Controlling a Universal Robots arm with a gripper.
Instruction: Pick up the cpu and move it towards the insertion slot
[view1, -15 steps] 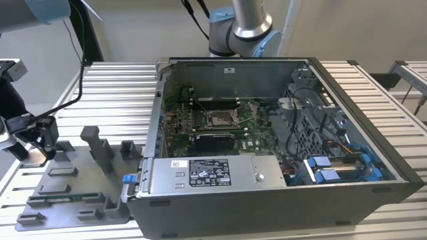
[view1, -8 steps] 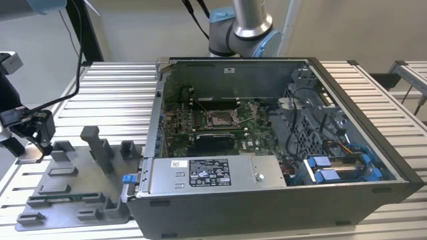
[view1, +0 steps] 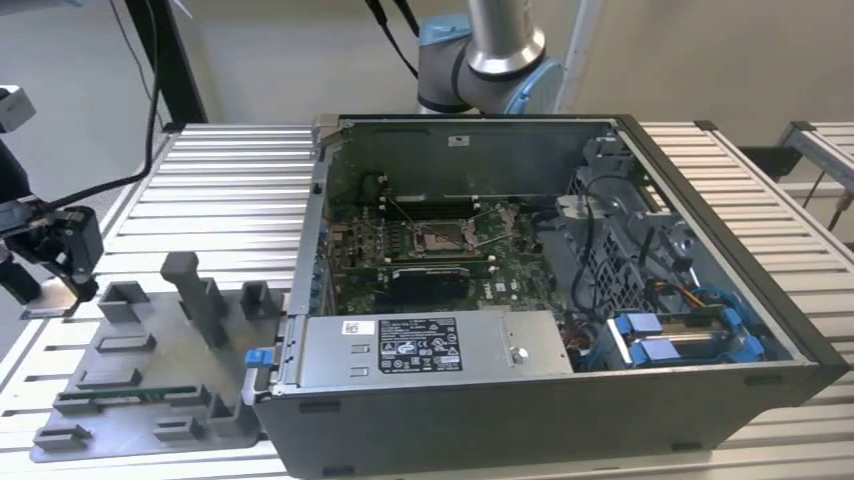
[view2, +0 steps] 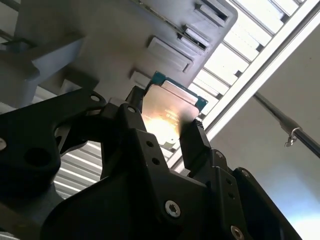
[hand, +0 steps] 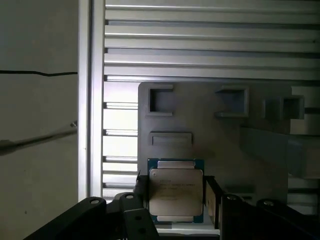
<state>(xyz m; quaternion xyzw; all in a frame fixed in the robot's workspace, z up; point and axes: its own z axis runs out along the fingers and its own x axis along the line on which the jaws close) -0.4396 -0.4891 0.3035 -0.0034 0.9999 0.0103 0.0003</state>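
My pincer (hand: 176, 199) grips the cpu (hand: 176, 186), flat, square, matte silver lid, green rim. Just beyond it is a grey moulded tray (hand: 200, 135) on a ribbed metal table (hand: 200, 45). The slot (view1: 441, 238) is well apart.

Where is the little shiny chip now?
The cpu is held in the gripper in both wrist views, over the grey tray at the exterior view's left, outside the computer case.

One cpu (hand: 176, 197) is counted, and one insertion slot (view1: 441, 237). One open computer case (view1: 534, 425) is seen, set on one slatted worktop (view1: 220, 170). One grey holder tray (view1: 134, 365) is counted beside it, and one green memory stick (view1: 127, 397) on that tray. One arm (view1: 501, 40) and one pincer (view2: 165, 114) are counted.
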